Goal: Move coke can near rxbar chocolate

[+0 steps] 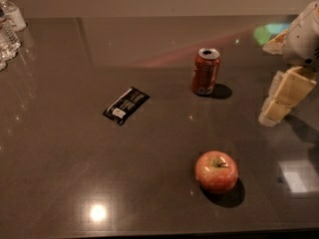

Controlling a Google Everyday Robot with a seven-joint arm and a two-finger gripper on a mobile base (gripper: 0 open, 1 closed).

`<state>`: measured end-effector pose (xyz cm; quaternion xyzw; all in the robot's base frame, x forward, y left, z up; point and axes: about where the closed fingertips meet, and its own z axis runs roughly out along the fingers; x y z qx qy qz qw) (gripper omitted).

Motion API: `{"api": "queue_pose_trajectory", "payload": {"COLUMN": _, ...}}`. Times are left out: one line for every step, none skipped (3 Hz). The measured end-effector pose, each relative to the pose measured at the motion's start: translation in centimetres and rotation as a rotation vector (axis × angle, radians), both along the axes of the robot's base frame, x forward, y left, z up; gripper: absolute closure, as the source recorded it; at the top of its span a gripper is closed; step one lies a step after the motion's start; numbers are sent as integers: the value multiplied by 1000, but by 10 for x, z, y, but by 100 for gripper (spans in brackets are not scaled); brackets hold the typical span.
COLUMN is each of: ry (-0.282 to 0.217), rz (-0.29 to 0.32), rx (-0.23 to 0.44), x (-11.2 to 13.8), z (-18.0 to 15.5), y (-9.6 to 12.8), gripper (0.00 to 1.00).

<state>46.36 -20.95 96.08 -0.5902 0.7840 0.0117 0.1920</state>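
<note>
The coke can point(206, 71) stands upright on the dark table point(65, 163), right of centre, its silver top open. The rxbar chocolate point(126, 105) lies flat in its black wrapper left of the can, about a can's length and a half away, angled diagonally. My gripper point(280, 99) hangs at the right edge of the view, right of the can and well apart from it, its cream-coloured fingers point(286, 91) pointing down and left. It holds nothing that I can see.
A red-yellow apple point(216, 171) sits in front of the can, nearer the table's front edge. Clear plastic water bottles point(7, 29) stand at the far left back corner. A wall runs behind the table's far edge.
</note>
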Motion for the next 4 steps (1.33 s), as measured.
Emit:
{"api": "queue_pose_trajectory", "payload": {"ry": -13, "rz": -7, "rx": 77, "x": 22, "z": -13, "y": 10, "gripper": 0}}
{"api": "queue_pose_trajectory", "payload": {"ry": -39, "rz": -12, "rx": 147, "x": 45, "z": -24, "y": 23, "gripper": 0}}
{"api": "queue_pose_trajectory", "payload": {"ry": -59, "rz": -22, "rx": 210, "x": 71, "z": -35, "y": 36, "gripper": 0}}
{"api": "queue_pose_trajectory", "payload": {"ry": -72, "rz": -35, "rx": 253, "x": 99, "z": -43, "y": 41, "gripper": 0}}
